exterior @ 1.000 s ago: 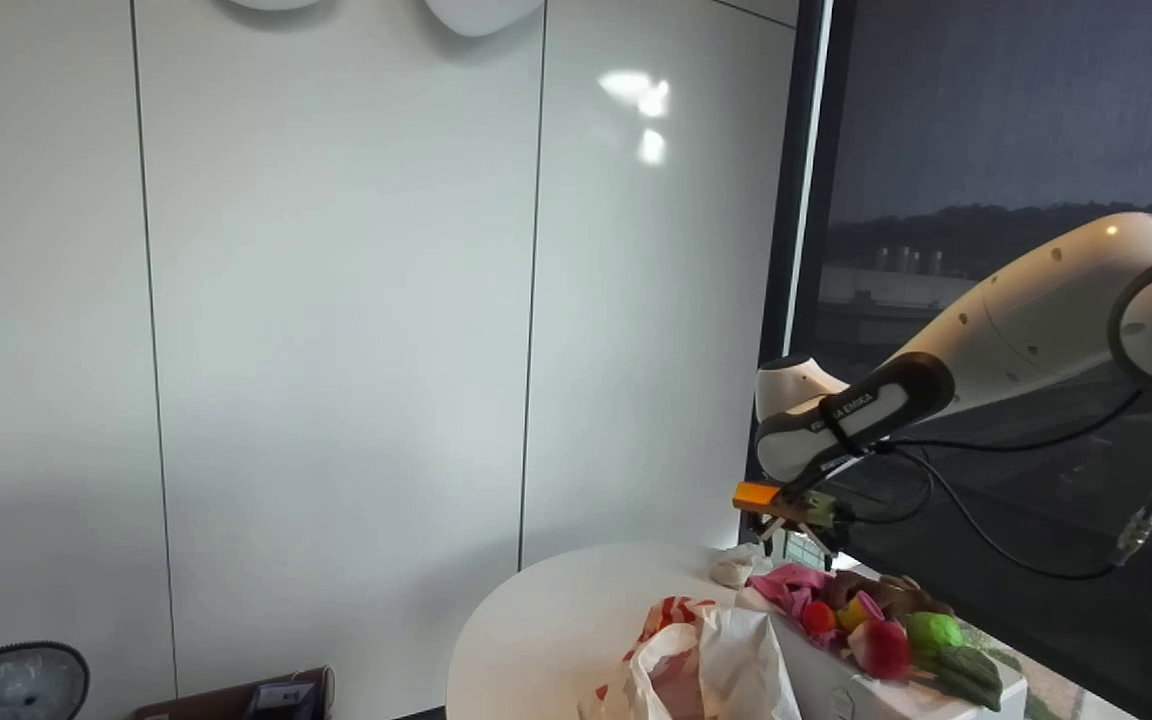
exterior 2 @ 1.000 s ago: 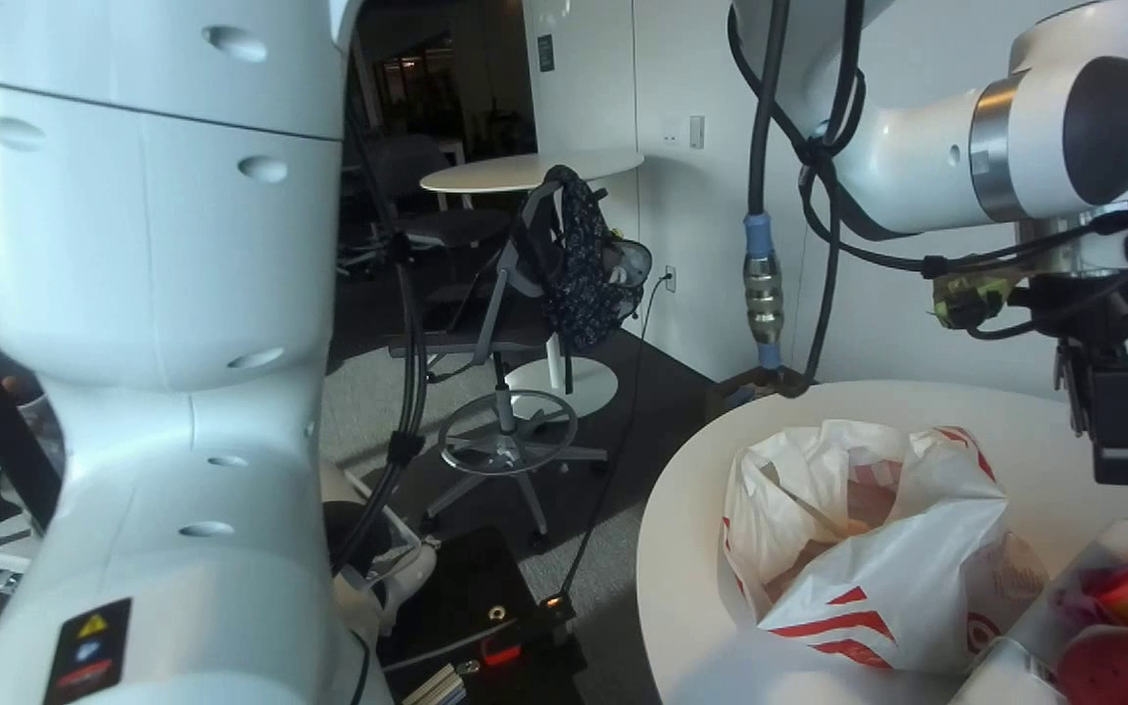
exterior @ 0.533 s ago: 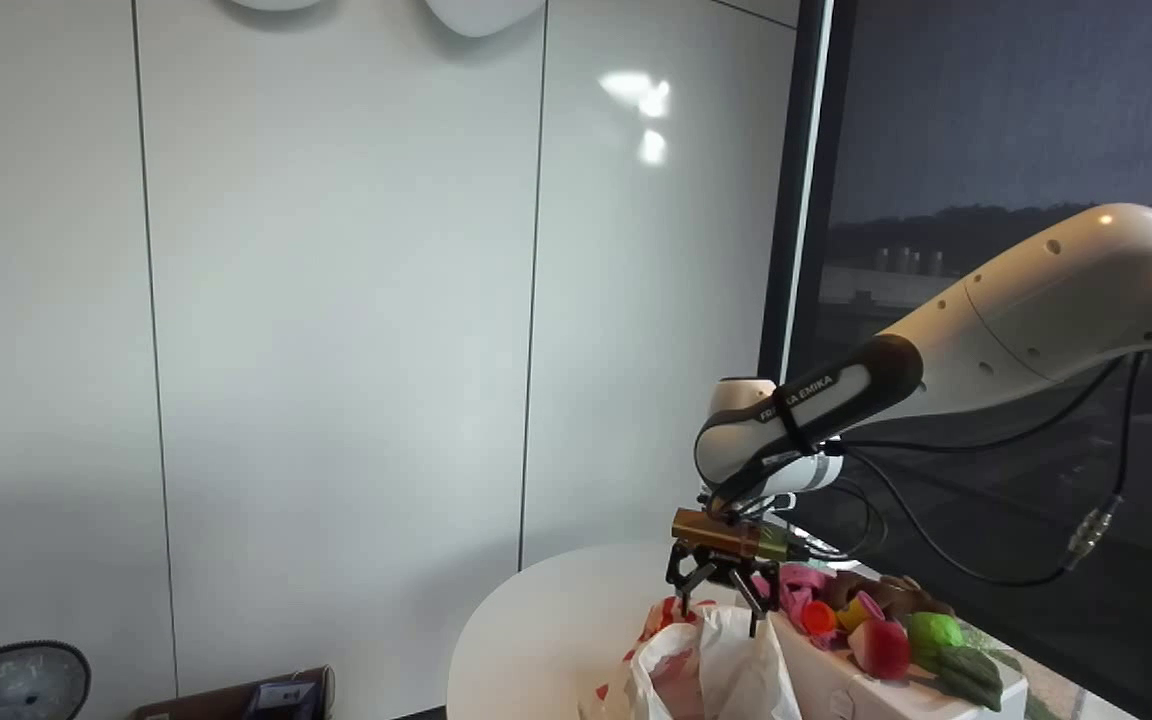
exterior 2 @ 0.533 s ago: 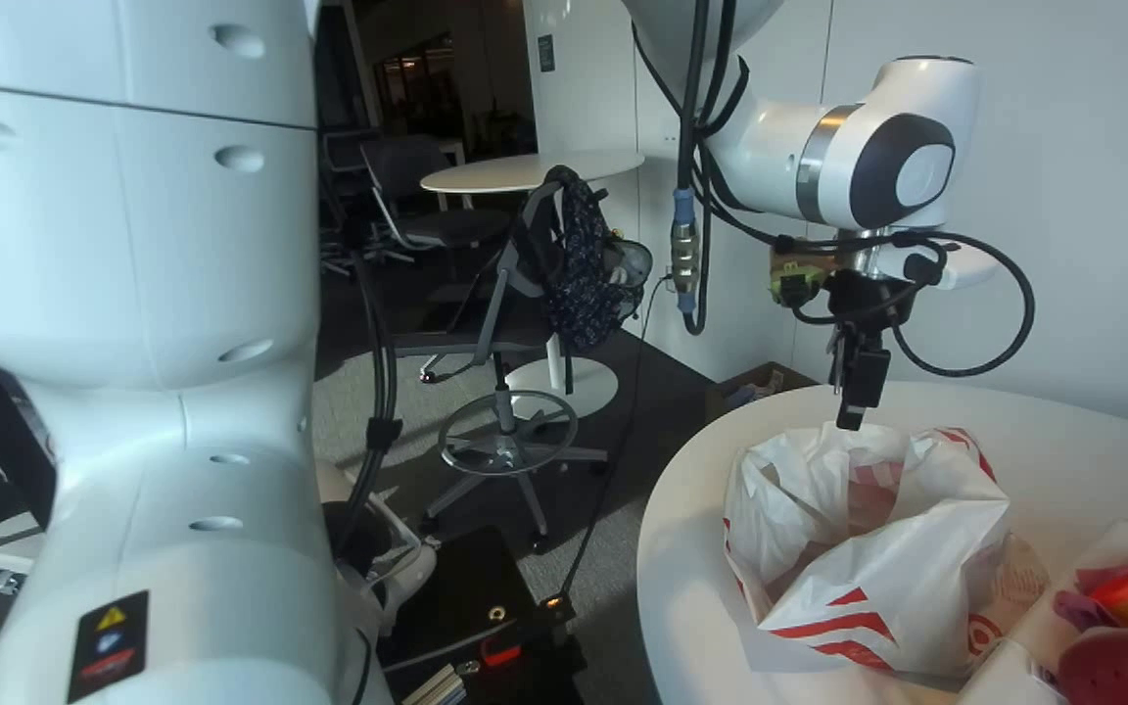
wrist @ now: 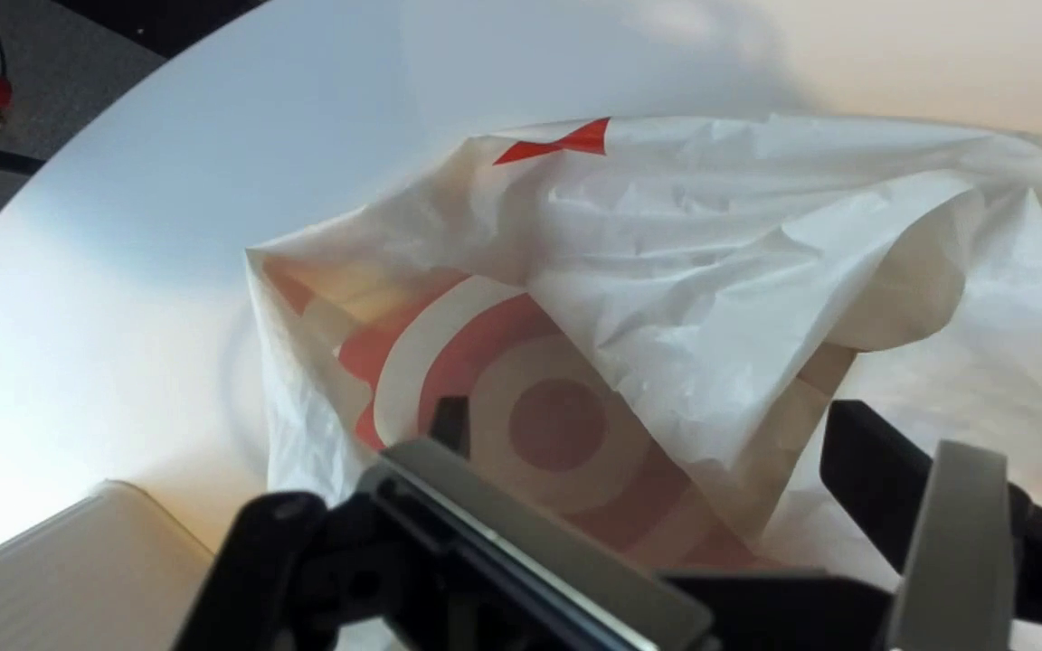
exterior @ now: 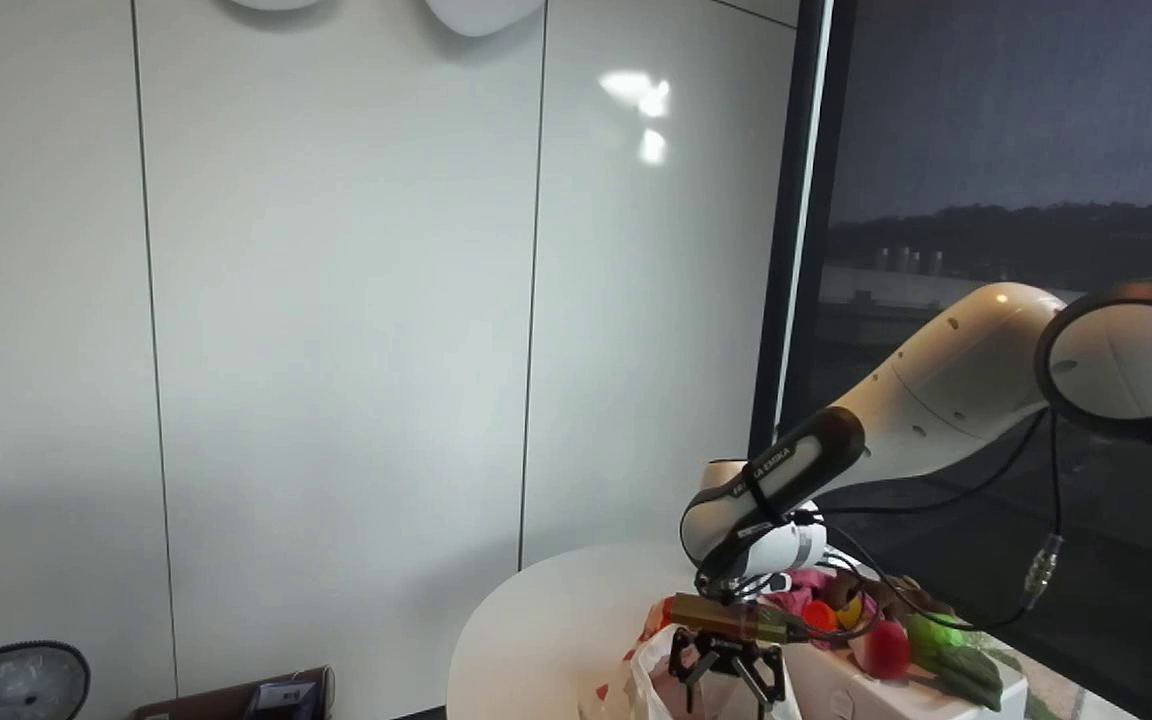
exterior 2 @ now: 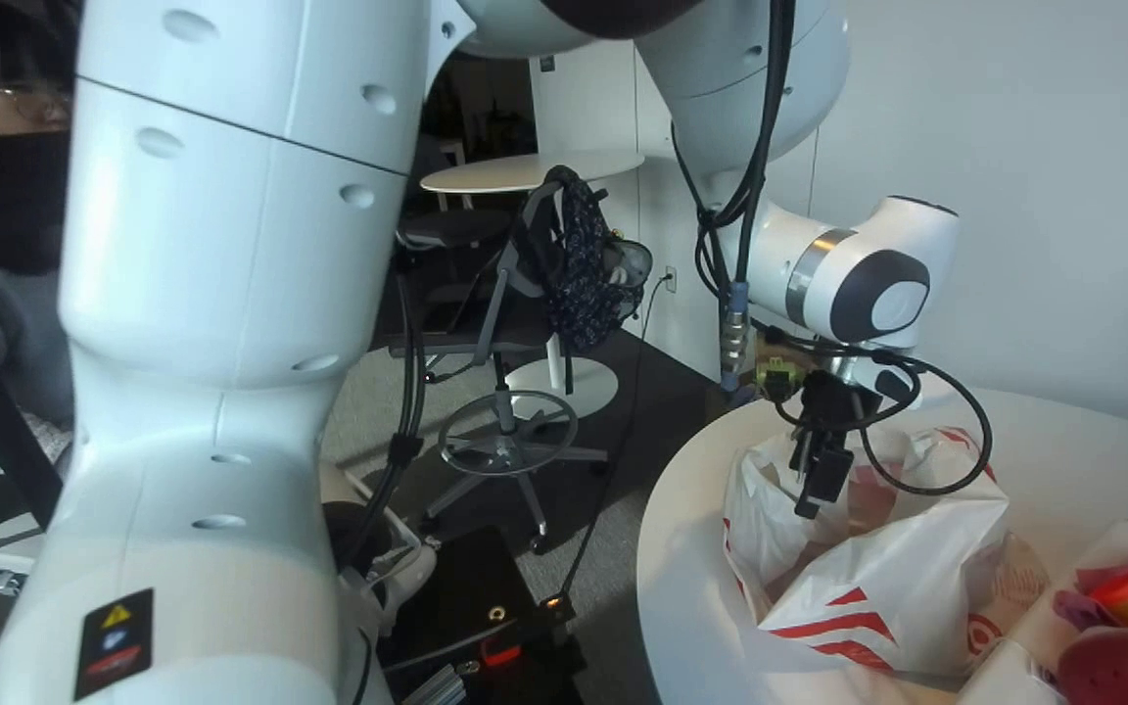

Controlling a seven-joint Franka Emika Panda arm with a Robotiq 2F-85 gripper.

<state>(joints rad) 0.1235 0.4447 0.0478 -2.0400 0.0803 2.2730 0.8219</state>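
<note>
My gripper [exterior: 726, 705] points down over the mouth of a white plastic bag with red print [exterior 2: 897, 587]. Its jaws stand wide apart with nothing between them. In the wrist view the crumpled bag [wrist: 693, 244] lies beneath the gripper [wrist: 657, 445], and a red bullseye print [wrist: 557, 425] shows through the bag's opening. In an exterior view the gripper [exterior 2: 811, 507] is at the height of the bag's back rim; whether it touches the plastic I cannot tell. The bag's contents are mostly hidden.
Beside the bag a white box [exterior: 841, 700] carries a red toy fruit [exterior: 881, 648], a green toy vegetable [exterior: 933, 632] and a pink cloth [exterior: 804, 592]. Both stand on a round white table [exterior: 546, 630]. A cable loop [exterior 2: 980, 431] hangs by the wrist. Behind are a wall and a window.
The arm has swung from beyond the box, near the window, to above the bag, then come down towards its mouth. The jaws have stayed open; bag and toys have not visibly moved.
</note>
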